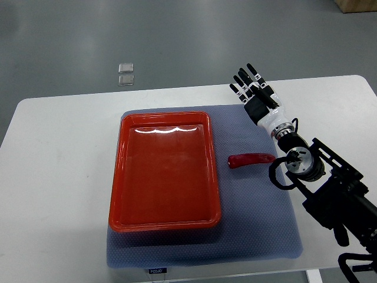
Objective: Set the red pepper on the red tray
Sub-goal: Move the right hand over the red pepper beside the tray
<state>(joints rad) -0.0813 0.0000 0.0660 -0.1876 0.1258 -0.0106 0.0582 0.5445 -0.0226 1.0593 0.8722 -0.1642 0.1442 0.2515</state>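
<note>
Pepper (251, 160) lies on mat (259, 212), just beside tray (126, 177) at its 3 o'clock, not yet grasped. Right robot hand (253, 88) hovers at pepper's 12 o'clock, fingers extended, holding nothing. Step: reach. Next: lower hand toward 6 o'clock, close on pepper.

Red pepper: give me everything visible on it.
The red pepper is a long, slim, glossy red chili lying flat on the grey mat, lengthwise across the picture, just right of the red tray and clear of its rim. The right hand, fingers spread, sits beyond it and holds nothing. Only the mat touches it.
</note>
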